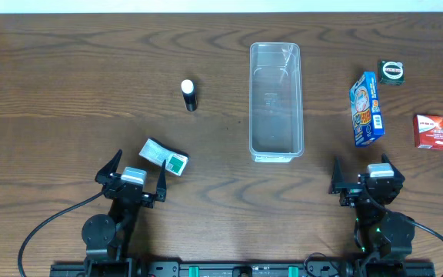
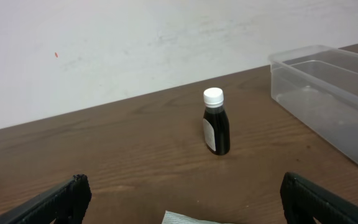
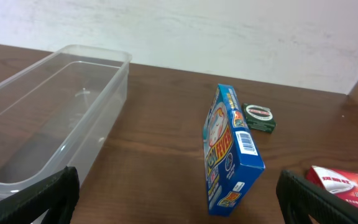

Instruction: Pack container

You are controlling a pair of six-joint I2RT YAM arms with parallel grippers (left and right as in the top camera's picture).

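Gaping left claw (image 1: 139, 166), right claw (image 1: 359, 163), both apart from container (image 1: 252, 100) rim.

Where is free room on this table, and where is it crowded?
Free: between the bottle and the container, and left of the bottle. Crowded: right of the container, around the blue box.

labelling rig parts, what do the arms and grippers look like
The left gripper and right gripper are black, each with two tapered fingers and a pale grey block behind. Round black joints; black cables trail from each base.
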